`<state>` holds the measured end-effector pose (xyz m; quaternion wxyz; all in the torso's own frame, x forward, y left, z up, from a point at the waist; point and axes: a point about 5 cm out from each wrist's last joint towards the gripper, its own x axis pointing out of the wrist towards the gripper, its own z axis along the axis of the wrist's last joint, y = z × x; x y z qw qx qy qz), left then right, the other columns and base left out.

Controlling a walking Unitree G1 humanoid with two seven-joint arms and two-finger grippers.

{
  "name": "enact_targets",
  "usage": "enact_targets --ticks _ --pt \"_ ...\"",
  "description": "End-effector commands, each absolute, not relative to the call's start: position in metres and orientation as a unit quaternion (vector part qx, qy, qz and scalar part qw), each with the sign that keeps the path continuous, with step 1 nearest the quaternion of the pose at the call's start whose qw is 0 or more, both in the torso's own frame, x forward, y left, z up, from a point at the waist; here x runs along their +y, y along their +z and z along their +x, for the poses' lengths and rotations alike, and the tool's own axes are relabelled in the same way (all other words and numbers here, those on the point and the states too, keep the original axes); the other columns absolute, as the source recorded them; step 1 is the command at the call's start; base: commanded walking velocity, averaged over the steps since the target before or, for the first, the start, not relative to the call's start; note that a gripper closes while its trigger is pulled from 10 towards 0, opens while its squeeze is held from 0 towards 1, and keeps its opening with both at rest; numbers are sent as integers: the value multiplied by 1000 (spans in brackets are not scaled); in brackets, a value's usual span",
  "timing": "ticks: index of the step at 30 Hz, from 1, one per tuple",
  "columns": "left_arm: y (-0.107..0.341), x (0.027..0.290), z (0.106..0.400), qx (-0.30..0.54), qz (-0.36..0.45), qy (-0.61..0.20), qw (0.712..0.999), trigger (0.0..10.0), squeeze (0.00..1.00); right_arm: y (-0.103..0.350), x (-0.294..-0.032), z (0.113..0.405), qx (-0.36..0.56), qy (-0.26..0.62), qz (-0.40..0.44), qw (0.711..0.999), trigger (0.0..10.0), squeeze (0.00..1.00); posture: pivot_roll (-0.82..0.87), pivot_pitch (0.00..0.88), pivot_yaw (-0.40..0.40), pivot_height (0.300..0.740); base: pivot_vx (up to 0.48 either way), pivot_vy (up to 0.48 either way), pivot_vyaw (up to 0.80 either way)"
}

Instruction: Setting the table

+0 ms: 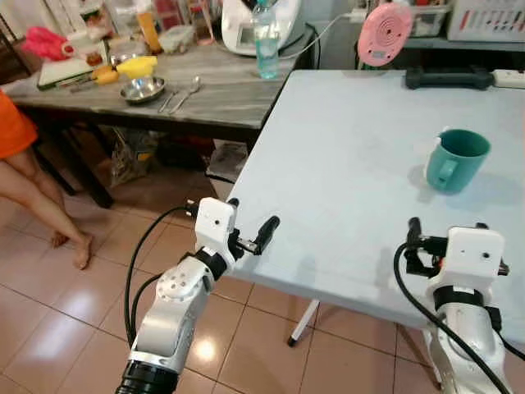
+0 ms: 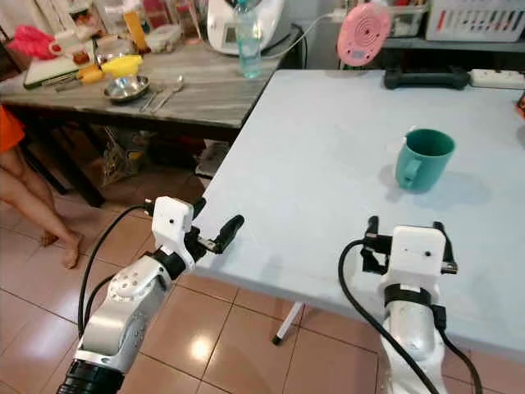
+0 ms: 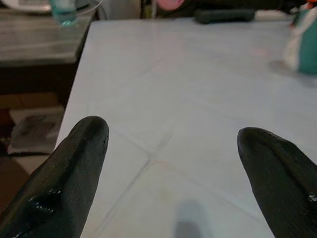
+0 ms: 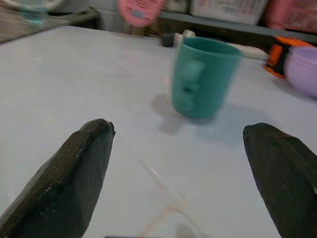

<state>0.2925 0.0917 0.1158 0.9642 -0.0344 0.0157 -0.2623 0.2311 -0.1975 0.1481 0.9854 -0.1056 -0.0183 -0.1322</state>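
Note:
A teal mug [image 1: 456, 160] stands upright on the pale blue table [image 1: 344, 164], toward its right side, with the handle turned toward me. My right gripper [image 1: 445, 231] hovers over the table's near edge, a short way in front of the mug. In the right wrist view its fingers [image 4: 81, 168] are spread wide, the mug [image 4: 203, 77] is beyond them and nothing is between them. My left gripper [image 1: 251, 215] is at the table's left front edge, open and empty. Its wrist view looks across bare tabletop [image 3: 188, 94].
A dark wooden side table [image 1: 221, 94] at the left rear carries a steel bowl [image 1: 143, 89], spoons [image 1: 184, 92], a water bottle [image 1: 266, 41] and kitchen clutter. A pink fan [image 1: 384, 33] and a black bar [image 1: 449, 78] sit at the far edge. A purple bowl [image 4: 302, 69] lies right of the mug. A person's legs [image 1: 41, 197] stand at the left.

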Motion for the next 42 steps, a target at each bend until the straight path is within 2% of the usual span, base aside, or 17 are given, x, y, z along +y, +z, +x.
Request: enact_targets --ticks 1,2,3,10,18,22,24,27,35,38,42 --pt "117 85 295 5 -27 -264 964 10000 0 151 -203 229 -14 -132 -119 984 10000 0 -267 52 68 740 0 0 0" --pt "117 85 295 5 -27 -264 964 10000 0 151 -203 229 -14 -132 -119 984 10000 0 -267 52 68 740 0 0 0" --pt "118 80 297 0 -27 -264 964 10000 0 151 -206 230 -10 -125 -125 984 10000 0 -278 43 26 740 0 0 0" --pt "118 71 304 -10 -32 -254 967 10000 0 155 -215 239 2 -94 -154 984 10000 0 -294 52 -42 740 0 0 0" --pt "108 81 301 2 -47 -216 975 10000 0 159 -217 243 8 -60 -165 984 10000 0 -306 57 -17 740 0 0 0" --pt "112 86 302 -2 -52 -214 975 10000 0 160 -219 242 11 -52 -162 985 10000 0 -317 71 29 740 0 0 0" --pt "112 89 305 3 -46 -223 974 10000 0 156 -214 240 17 -32 -157 987 10000 0 -317 75 77 740 0 0 0" --pt "112 94 310 8 -42 -220 975 10000 0 153 -203 236 18 -9 -157 987 10000 0 -327 58 107 740 0 0 0" --pt "107 103 312 14 -56 -163 985 10000 0 148 -196 235 -2 -6 -166 986 10000 0 -271 19 88 740 0 0 0" --pt "102 114 308 14 -36 -145 989 10000 0 149 -195 237 -12 -18 -160 987 10000 0 -254 20 81 740 0 0 0" --pt "82 146 300 40 -19 -99 994 10000 0 131 -205 232 10 -57 -116 992 10000 0 -242 2 72 740 0 0 0"
